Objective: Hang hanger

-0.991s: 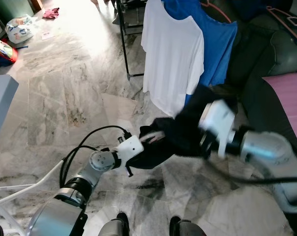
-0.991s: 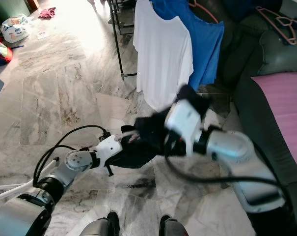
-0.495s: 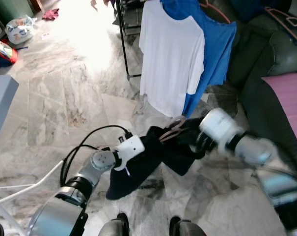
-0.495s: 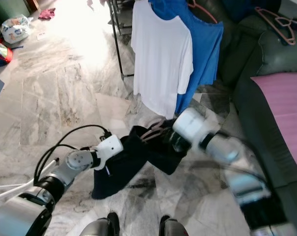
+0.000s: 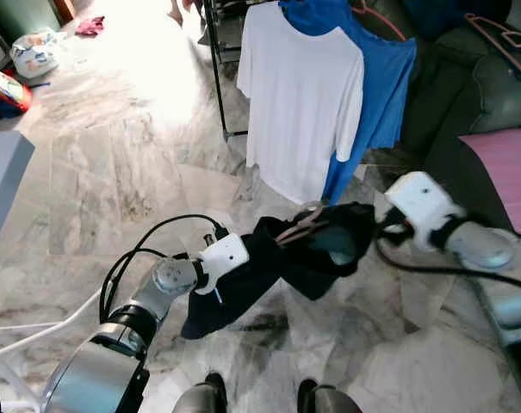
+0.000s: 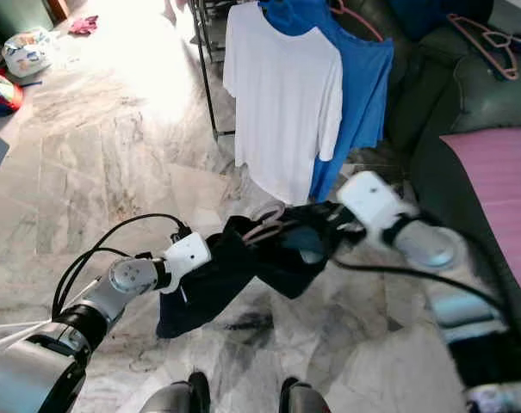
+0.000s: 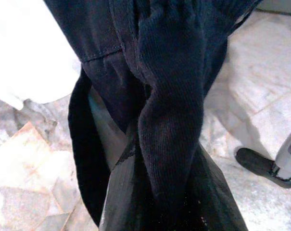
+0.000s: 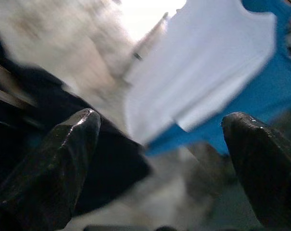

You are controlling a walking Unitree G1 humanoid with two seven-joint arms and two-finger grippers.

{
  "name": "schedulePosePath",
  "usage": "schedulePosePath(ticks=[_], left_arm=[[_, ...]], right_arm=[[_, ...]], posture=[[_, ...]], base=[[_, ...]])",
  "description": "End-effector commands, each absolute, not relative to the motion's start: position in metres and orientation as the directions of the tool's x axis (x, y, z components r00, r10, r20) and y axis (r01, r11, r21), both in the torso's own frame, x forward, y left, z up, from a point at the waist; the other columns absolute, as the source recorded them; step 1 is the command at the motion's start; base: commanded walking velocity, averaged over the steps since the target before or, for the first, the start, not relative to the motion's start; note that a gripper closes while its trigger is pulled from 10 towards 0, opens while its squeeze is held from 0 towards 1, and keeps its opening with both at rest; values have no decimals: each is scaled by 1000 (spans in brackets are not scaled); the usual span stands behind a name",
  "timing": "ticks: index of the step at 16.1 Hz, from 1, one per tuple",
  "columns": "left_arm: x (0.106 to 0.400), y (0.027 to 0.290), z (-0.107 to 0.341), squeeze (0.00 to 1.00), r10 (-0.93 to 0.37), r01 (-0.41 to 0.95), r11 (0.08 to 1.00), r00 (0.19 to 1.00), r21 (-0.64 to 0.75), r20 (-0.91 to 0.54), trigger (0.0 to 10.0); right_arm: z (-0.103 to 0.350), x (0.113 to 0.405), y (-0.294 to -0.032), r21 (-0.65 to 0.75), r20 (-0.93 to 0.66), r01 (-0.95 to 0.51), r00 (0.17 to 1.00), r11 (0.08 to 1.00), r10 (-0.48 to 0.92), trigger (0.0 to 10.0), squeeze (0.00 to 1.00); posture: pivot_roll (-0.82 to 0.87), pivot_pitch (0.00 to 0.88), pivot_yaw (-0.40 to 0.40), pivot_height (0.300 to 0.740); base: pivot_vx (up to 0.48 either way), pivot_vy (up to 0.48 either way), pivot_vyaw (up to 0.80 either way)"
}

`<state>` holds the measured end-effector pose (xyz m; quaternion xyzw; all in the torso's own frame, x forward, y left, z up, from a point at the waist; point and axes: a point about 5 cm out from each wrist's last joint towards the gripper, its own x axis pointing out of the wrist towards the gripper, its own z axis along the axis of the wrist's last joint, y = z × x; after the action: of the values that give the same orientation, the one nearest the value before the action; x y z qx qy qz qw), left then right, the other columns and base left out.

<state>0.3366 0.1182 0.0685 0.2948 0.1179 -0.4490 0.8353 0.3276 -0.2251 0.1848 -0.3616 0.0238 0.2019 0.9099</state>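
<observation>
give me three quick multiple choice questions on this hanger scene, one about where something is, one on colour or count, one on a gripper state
1. The blue shirt hangs where?
A. On the rack beside the white shirt
B. On the floor
C. On the pink cushion

2. How many shirts hang on the rack?
A. One
B. Two
C. Four

3. The right gripper is
A. open
B. shut on a cup
C. shut on a shoe

Answers: 1 A, they overlap side by side; 2 B, one white, one blue; 3 A, its wrist view shows fingers wide apart.

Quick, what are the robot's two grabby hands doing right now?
Left gripper: closed on the dark garment.
Right gripper: jaws open, holding nothing, beside the garment.
</observation>
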Motion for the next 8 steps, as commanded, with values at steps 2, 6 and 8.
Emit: schedulePosePath(ticks=[2,6,8], left_arm=[[335,120,70,0,-699,828,395,552,397,-455,0],[335,123,72,0,-711,833,385,542,396,-449,0],[337,123,83,0,-757,851,350,502,391,-417,0]], right_arm=[[190,326,-233,-695,-160,-358,923,623,351,10000,1000],[189,309,-235,-621,-237,-522,836,584,496,10000,1000],[185,293,-246,-542,-318,-635,762,551,565,10000,922]], posture=[[-97,216,48,740],[-92,224,56,740],[-91,228,57,740]], base=[[0,0,0],[0,0,0],[0,0,0]])
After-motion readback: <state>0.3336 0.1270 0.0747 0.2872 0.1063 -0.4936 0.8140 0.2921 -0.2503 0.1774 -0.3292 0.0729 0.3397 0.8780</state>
